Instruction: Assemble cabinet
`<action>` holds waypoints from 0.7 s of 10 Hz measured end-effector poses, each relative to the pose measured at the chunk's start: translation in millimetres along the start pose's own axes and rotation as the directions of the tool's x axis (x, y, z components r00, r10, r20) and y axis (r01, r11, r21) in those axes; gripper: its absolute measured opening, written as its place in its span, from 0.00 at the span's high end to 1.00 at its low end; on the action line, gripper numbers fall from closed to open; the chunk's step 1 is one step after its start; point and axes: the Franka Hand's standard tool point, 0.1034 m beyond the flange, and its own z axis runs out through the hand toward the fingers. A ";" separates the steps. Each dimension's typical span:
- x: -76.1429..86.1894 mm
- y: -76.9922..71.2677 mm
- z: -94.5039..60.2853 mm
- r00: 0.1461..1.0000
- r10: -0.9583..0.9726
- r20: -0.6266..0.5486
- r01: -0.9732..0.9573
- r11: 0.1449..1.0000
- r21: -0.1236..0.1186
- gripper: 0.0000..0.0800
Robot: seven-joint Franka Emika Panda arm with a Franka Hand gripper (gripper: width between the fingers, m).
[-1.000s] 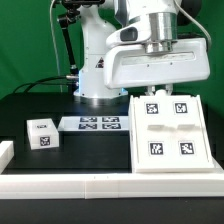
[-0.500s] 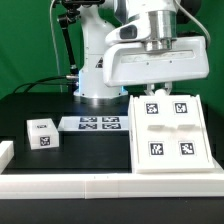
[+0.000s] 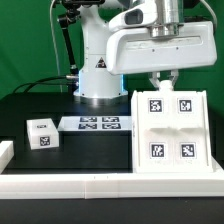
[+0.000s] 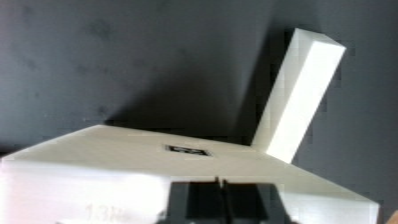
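Observation:
The cabinet is a large white boxy body with four square tags on its sloping face. It stands on the black table at the exterior view's right. My gripper hangs at the cabinet's far top edge, touching it. In the wrist view the gripper has its two dark fingers pressed together with nothing between them. Below them lies a white cabinet face with a small tag, and a long white panel rises slanted from it.
A small white tagged cube sits at the exterior view's left. The marker board lies flat in the middle, in front of the robot's base. A white rim runs along the table's front edge.
My gripper has risen with the cabinet's top edge. The two upper tags on the cabinet now show in full. The cabinet has tilted more upright; the cube and marker board have not moved.

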 end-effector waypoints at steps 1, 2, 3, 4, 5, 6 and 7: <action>-2.3 0.1 1.4 1.000 0.000 0.004 0.000 1.000 0.000 1.00; -2.7 0.0 1.8 1.000 0.000 0.005 0.000 1.000 0.000 1.00; -2.9 0.0 2.0 1.000 0.000 0.005 0.000 1.000 0.000 1.00; -2.8 -0.1 2.0 1.000 0.000 0.006 0.000 1.000 0.000 1.00; 2.2 -1.2 -1.1 1.000 0.000 0.024 0.000 1.000 0.005 1.00; 8.8 -1.5 -4.0 1.000 -0.001 0.029 0.001 1.000 0.008 1.00; 11.3 -2.1 -5.5 0.999 -0.001 0.040 0.001 1.000 0.011 1.00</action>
